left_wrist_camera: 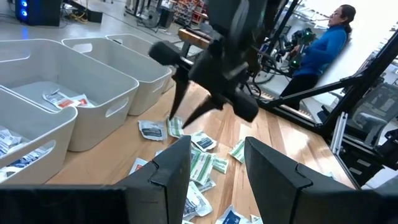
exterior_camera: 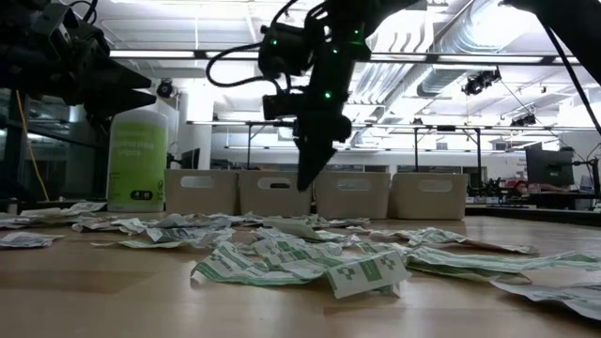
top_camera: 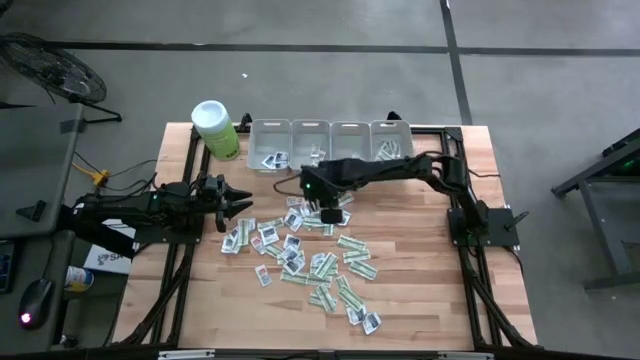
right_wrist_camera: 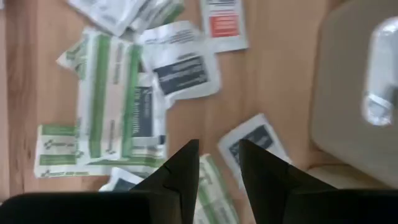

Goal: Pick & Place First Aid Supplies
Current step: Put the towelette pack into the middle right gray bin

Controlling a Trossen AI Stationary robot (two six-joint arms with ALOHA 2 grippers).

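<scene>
The first aid supplies [top_camera: 300,250] are small flat packets strewn over the middle of the wooden table: white ones with dark or red prints and green-and-white strips [right_wrist_camera: 102,99]. My right gripper [top_camera: 328,212] hangs over the pile's far end, near the grey bins, pointing steeply down. Its fingers [right_wrist_camera: 217,165] are open and hold nothing. It stays clear of the packets below it [exterior_camera: 305,183]. A white packet with a dark print [right_wrist_camera: 252,140] lies just under the fingertips. My left gripper [top_camera: 245,205] waits at the table's left side, level and open [left_wrist_camera: 217,162].
Four grey bins [top_camera: 330,140] stand in a row along the far edge; some hold a few packets [left_wrist_camera: 62,99]. A lime-green canister [top_camera: 215,128] stands at the far left. Bare wood lies along the near edge and right side. A person [left_wrist_camera: 323,43] stands beyond the table.
</scene>
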